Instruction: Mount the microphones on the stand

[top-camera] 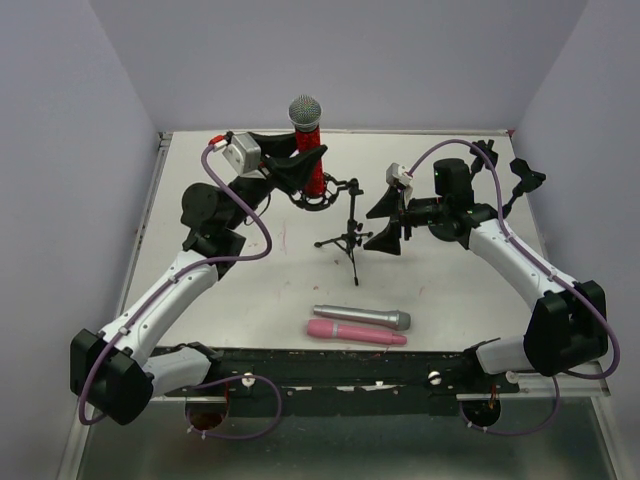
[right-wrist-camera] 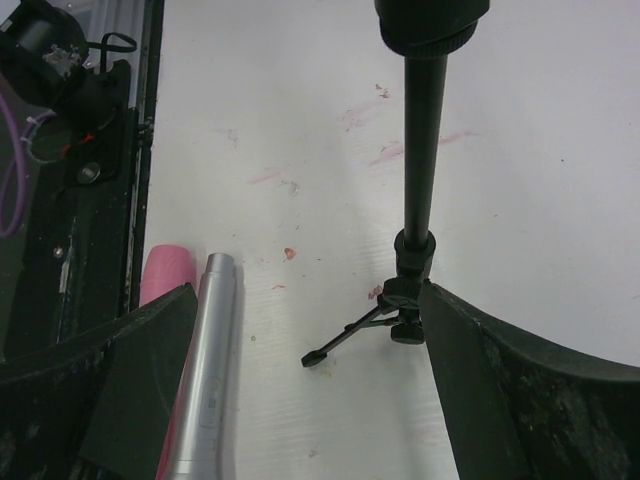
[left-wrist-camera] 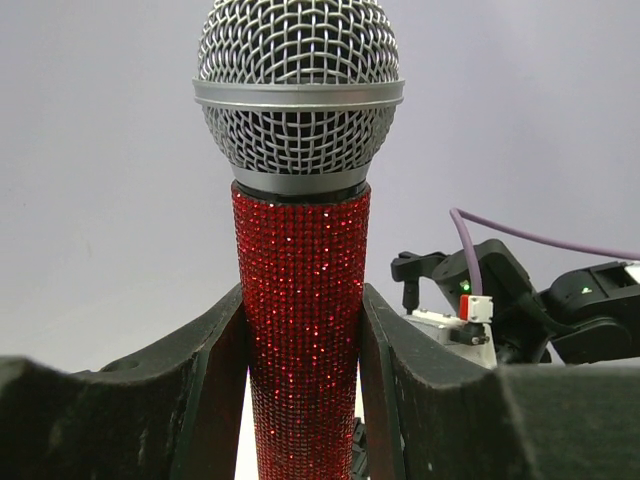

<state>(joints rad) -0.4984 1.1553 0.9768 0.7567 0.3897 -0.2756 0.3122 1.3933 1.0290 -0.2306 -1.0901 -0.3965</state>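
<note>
1. The red microphone [top-camera: 307, 140] stands upright with its mesh head up, just left of the stand [top-camera: 347, 235] and a little beyond its tripod feet. Its lower end meets the stand's clip [top-camera: 322, 197], but I cannot tell whether it is seated there.
2. The left tool [left-wrist-camera: 303, 400] holds the red microphone by its glittery body, below the head. Both fingers [left-wrist-camera: 215, 390] press against its sides at a middling spread.
3. The silver microphone [top-camera: 361, 318] lies flat on the tabletop [top-camera: 450, 290], on the near side of the stand and well apart from it, with its head pointing right.
4. The pink microphone [top-camera: 356, 333] lies parallel to the silver one and right against it, on the side away from the stand.
5. The right tool [right-wrist-camera: 308, 295] hangs just right of the stand, spread wide and holding nothing. In its wrist view the stand's pole [right-wrist-camera: 420, 150] runs close to one finger, and no contact shows.
6. Judging by this, the first of three microphones is being fitted and none is clearly finished. The silver and pink ones lie untouched. I can make out only one clip on the stand, so where those two would go is unclear.
7. The right tool looks placed to steady the stand, though that is a guess.
</note>
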